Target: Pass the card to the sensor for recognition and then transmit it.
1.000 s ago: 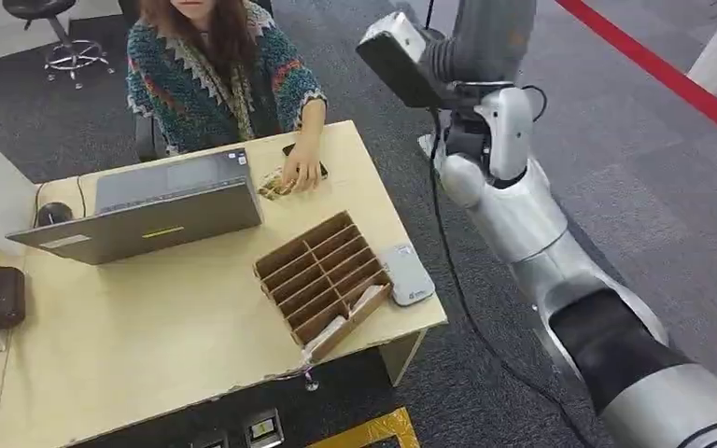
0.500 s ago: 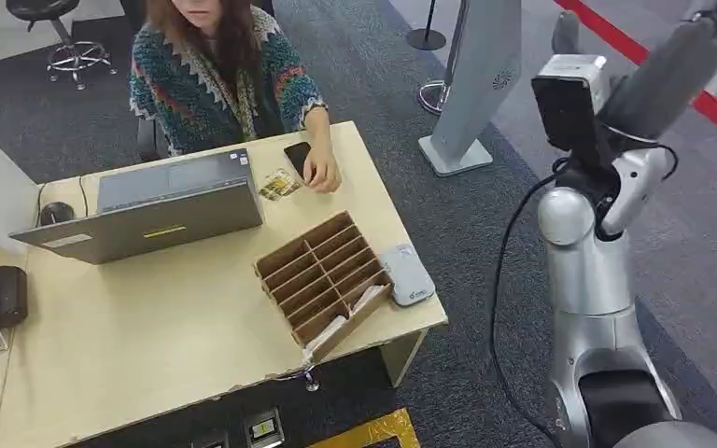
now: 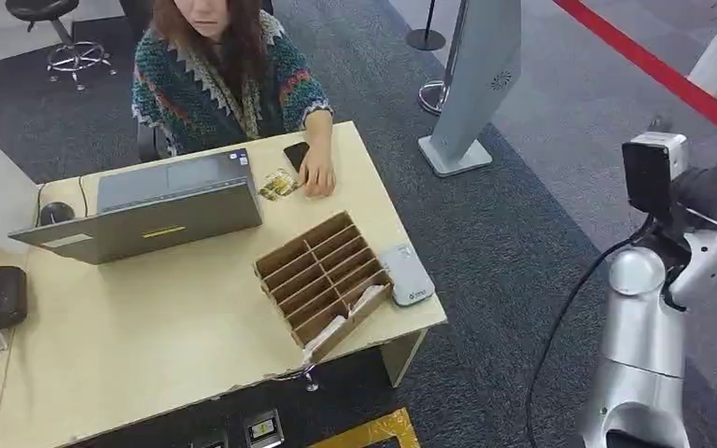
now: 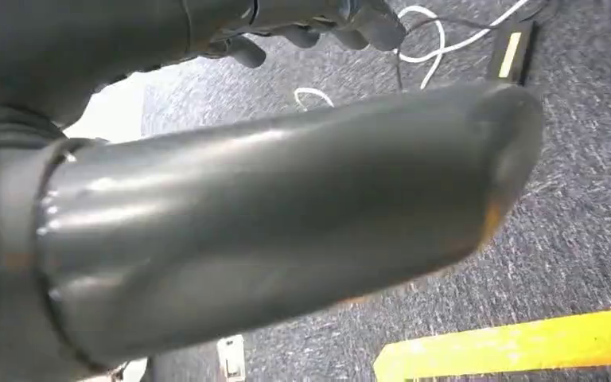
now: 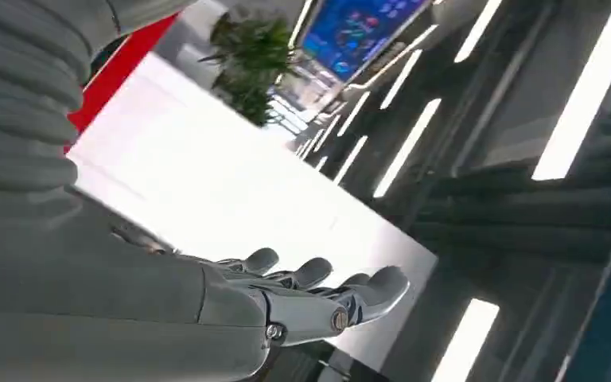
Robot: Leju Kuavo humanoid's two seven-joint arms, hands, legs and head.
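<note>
Off the desk's (image 3: 196, 336) right edge, right arm (image 3: 649, 308) has swung well clear within a second, right hand (image 5: 310, 301) spread and empty, left hand (image 4: 247, 223) unreadable; card (image 3: 278, 185) lies far-side beside person's hand (image 3: 317, 175), apart from sensor (image 3: 407, 273), which suggests handover done.

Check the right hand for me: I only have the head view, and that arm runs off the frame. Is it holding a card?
Observer: No. In the right wrist view the right hand has its fingers stretched out with nothing in them, pointing toward ceiling lights.
Operator: And the left hand?
Observer: The left wrist view shows the left hand over grey carpet near a yellow floor stripe. I see no card there, though its thick thumb hides much.
</note>
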